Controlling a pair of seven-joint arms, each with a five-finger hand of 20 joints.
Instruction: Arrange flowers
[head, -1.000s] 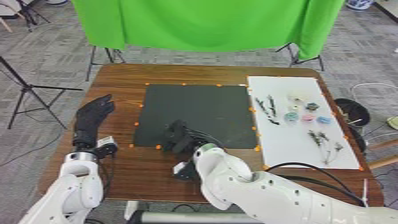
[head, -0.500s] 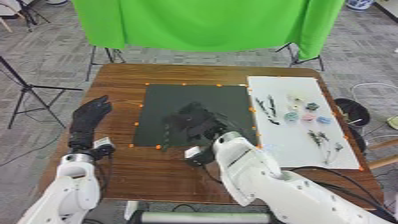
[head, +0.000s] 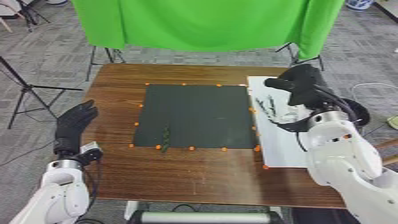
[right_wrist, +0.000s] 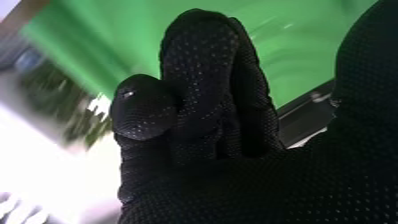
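One green sprig (head: 166, 137) is lying at seven o'clock on the dark mat (head: 197, 110), dark twigs (head: 272, 107) awaiting placement at the white sheet's (head: 284, 152) ten o'clock. The right hand (head: 303, 80) is hovering at the bench's (head: 213, 172) two o'clock, its fingers loosely wide and holding nothing visible; fetching is apparently proceeding, the next move calling for a light stem pinch.

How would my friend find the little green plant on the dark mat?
Look at the brown table, then its big dark mat. By the mat's near edge, towards the left corner, lies one thin green sprig. It's long and green; the neighbouring dots are small and orange.
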